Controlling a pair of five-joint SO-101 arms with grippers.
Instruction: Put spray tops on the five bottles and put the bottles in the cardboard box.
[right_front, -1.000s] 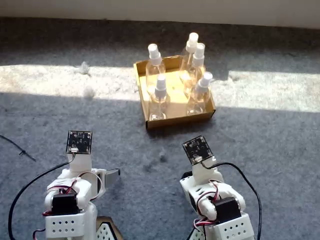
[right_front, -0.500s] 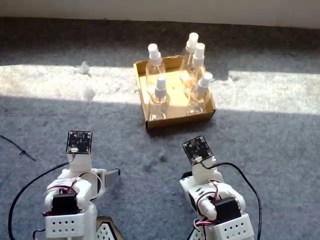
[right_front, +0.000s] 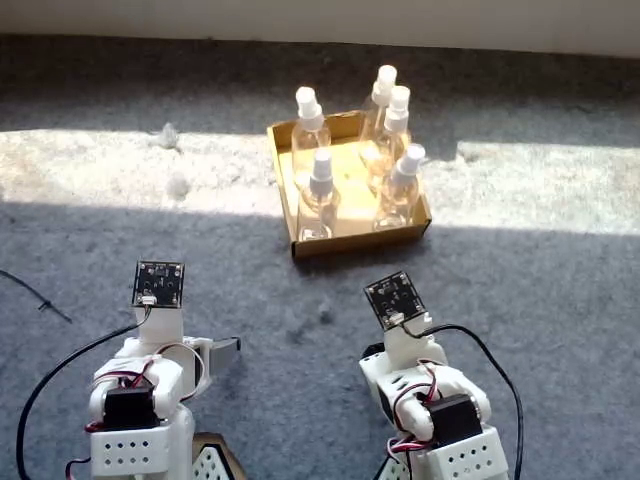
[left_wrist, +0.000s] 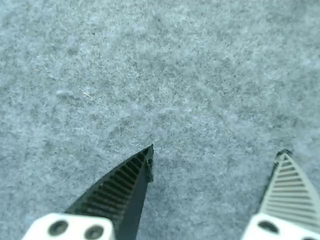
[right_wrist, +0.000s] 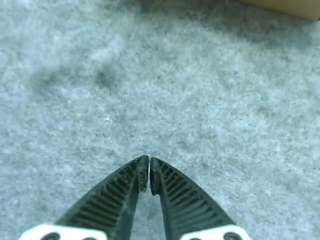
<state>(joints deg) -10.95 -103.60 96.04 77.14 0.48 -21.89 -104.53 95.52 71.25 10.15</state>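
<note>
Nearest you, your left gripper (left_wrist: 217, 150) hangs over the bare grey carpet (left_wrist: 160, 60). Its jaws are wide apart and hold nothing. Your right gripper (right_wrist: 148, 166) is beside it, with its jaws pressed together on nothing and its tips close to the carpet. Farther out, well apart from both arms, the cardboard box (right_front: 350, 240) sits partly in a strip of sun. Five clear bottles (right_front: 320, 200) stand upright in it, each with a white spray top (right_front: 306, 100) on. Two small bits of white fluff (right_front: 177, 184) lie on the carpet left of the box.
</note>
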